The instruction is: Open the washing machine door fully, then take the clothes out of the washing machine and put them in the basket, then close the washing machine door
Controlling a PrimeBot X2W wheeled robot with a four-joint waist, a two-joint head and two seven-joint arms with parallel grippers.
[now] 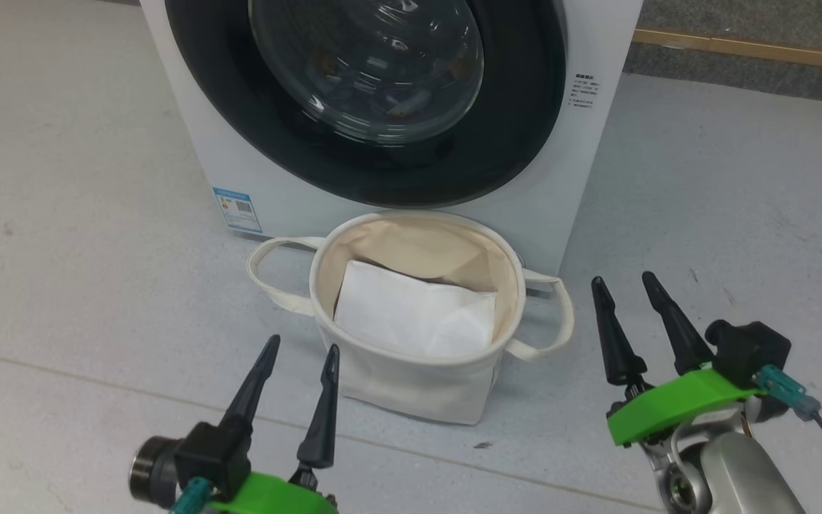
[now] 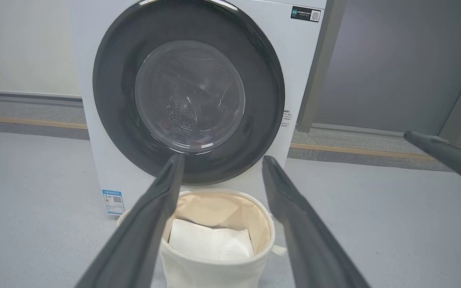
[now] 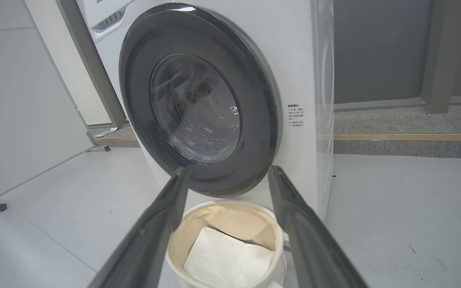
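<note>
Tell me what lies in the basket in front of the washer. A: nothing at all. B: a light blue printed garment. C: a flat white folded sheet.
C: a white folded sheet lies against the beige lining of the basket, with no coloured cloth in it.

Gloss, glass and canvas
The large round washing machine door (image 1: 368, 71) has a wide glossy black rim and a clear glass bowl, set in the smooth white boxy washing machine (image 1: 582, 164); the round off-white basket (image 1: 411, 389) is matt canvas with beige cloth lining, holding a flat white sheet (image 1: 411, 314), paper or cloth unclear. The grey floor (image 1: 61, 214) is smooth and matt. The left gripper (image 1: 302, 344) and right gripper (image 1: 623, 278) have matt black jaws on green plastic
</note>
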